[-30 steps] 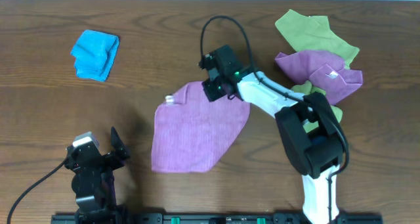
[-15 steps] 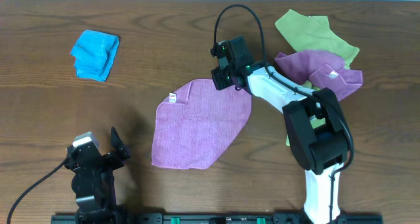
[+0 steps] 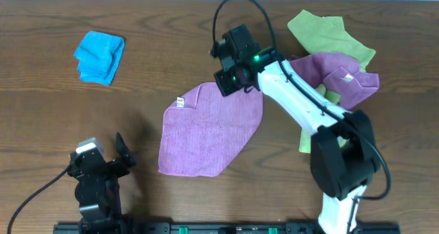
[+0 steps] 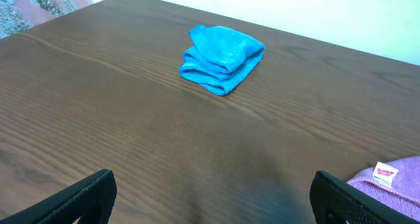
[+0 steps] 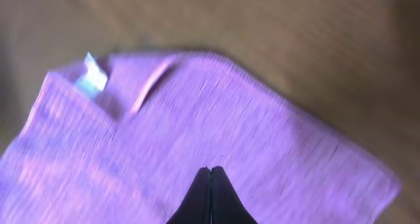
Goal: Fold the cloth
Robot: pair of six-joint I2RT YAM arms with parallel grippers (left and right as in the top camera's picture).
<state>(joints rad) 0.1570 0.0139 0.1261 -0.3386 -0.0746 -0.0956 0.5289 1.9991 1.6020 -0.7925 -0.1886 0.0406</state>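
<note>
The purple cloth (image 3: 209,131) is lying spread flat at the middle of the worktop (image 3: 41,117), its white label (image 3: 180,102) at its 10 o'clock corner. The right gripper (image 3: 230,82) is hanging over the cloth's 1 o'clock edge, jaws pressed together with nothing between them. The left gripper (image 4: 213,191) is sitting at 7 o'clock, jaws wide apart. A folded blue cloth (image 3: 100,55) is resting at 10 o'clock, and a heap of green and purple cloths (image 3: 336,62) at 2 o'clock.

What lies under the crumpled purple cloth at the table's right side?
A green cloth lies under the crumpled purple cloth and shows beyond its top and bottom edges. Whether anything else sits beneath cannot be seen, because the purple cloth covers it.
</note>
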